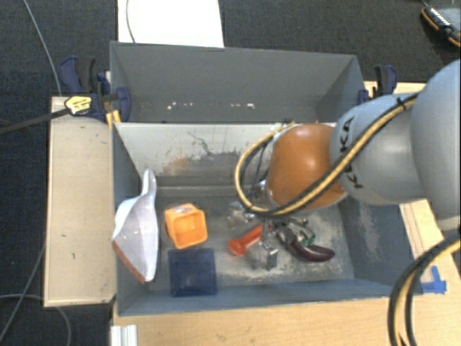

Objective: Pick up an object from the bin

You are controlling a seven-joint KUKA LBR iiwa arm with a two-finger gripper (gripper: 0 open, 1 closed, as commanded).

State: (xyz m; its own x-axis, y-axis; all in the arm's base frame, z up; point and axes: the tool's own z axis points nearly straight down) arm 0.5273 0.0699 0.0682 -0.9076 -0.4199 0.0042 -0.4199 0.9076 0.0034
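Orange cover (302, 168): hides most of the jaws.
Jaws: low at bin (216, 85) centre; spread or pressed together, cannot tell.
Red-orange carrot-shaped piece (245, 242): just at their 9 o'clock.
Dark purple piece (317, 251): 3 o'clock, half hidden.

floor (288, 13) is dark grey, carpet-like w/ a fine weave, seen at top, left and bottom left. thin pale cable (37, 31) runs diagonally across it at upper left; thicker black cable (32, 121) comes in from the left edge just below that. top right corner: black-and-orange item (441, 16) lying on the floor, too small to id. light is soft and even.
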